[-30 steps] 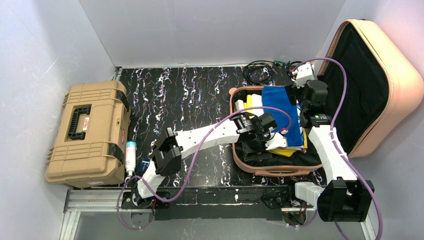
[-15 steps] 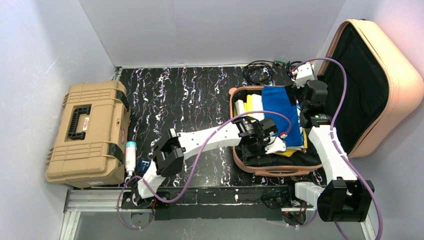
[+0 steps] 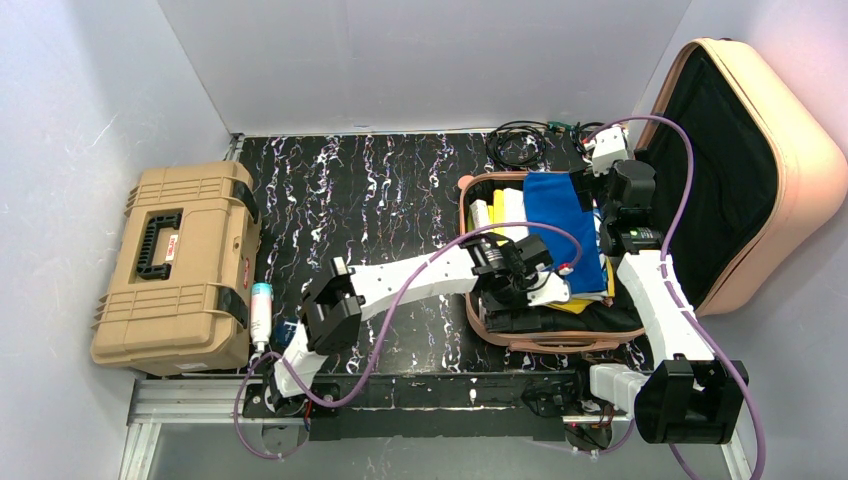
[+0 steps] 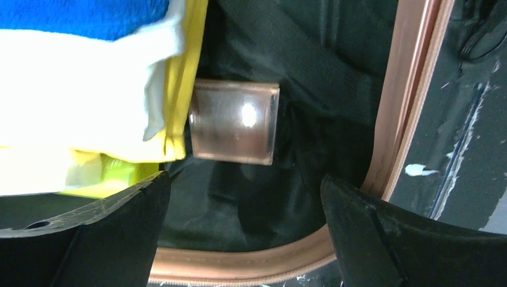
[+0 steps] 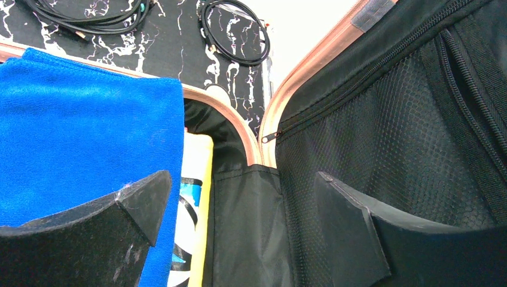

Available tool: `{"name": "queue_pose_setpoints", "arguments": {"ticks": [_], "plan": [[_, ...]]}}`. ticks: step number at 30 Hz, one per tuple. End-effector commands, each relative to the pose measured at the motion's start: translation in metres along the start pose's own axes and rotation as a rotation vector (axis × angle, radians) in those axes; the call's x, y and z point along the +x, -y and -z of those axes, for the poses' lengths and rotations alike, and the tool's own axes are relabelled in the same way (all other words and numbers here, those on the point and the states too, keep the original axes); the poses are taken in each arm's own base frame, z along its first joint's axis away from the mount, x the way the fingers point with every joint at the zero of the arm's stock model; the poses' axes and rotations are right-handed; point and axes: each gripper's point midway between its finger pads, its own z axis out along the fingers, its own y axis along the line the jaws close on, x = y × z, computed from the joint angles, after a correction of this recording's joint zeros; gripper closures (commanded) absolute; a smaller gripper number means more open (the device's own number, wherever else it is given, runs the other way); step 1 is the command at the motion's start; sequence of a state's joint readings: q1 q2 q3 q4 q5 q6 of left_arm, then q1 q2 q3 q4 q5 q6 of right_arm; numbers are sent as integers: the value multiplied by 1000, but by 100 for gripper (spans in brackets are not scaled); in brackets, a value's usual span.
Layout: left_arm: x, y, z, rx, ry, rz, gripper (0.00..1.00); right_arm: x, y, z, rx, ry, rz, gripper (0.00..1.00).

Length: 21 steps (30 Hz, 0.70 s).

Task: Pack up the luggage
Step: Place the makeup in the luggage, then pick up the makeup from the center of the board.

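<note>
The luggage lies open at the right: its peach-pink lid [image 3: 800, 150] leans against the wall and its base [image 3: 560, 343] sits on the table. A blue cloth [image 3: 560, 215] [image 5: 89, 137] and folded yellow and white fabric [image 4: 89, 101] lie in the base. A small copper-brown box [image 4: 234, 121] rests on the black lining beside the yellow fabric. My left gripper [image 3: 520, 290] [image 4: 245, 179] hovers open above the base's near corner, holding nothing. My right gripper [image 3: 615, 205] [image 5: 244, 174] hangs open over the far corner by the hinge, between the blue cloth and the mesh lid lining.
A tan ribbed toolbox [image 3: 175, 265] stands at the left edge, with a white and teal bottle [image 3: 261, 312] beside it. Coiled black cables [image 3: 520, 145] [image 5: 233, 33] lie behind the suitcase base. Pale walls close in the table on three sides.
My left gripper has drifted a little toward the suitcase's near rim. The right arm has not moved.
</note>
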State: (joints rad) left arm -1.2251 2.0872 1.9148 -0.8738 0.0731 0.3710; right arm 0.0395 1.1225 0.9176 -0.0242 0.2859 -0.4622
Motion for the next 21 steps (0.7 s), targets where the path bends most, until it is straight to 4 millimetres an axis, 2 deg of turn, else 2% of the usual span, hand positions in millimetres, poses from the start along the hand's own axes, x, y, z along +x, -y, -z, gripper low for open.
{"name": "queue_pose_setpoints", "arguments": {"ticks": [1, 3, 6, 12, 16, 21], "plan": [[25, -11, 61, -77, 6, -49, 2, -12, 10, 3, 41, 56, -28, 2], [45, -20, 90, -105, 21, -48, 2, -12, 9, 3, 37, 57, -28, 2], [96, -34, 119, -157, -32, -24, 2, -12, 6, 1, 23, 57, -29, 2], [207, -30, 152, -208, -189, -8, 2, -11, 3, 0, 8, 53, -32, 2], [271, -10, 161, -166, -287, 38, 2, -11, 2, 0, 5, 53, -35, 2], [342, 21, 153, -97, -383, 44, 2, -11, 1, 0, 1, 50, -39, 2]]}}
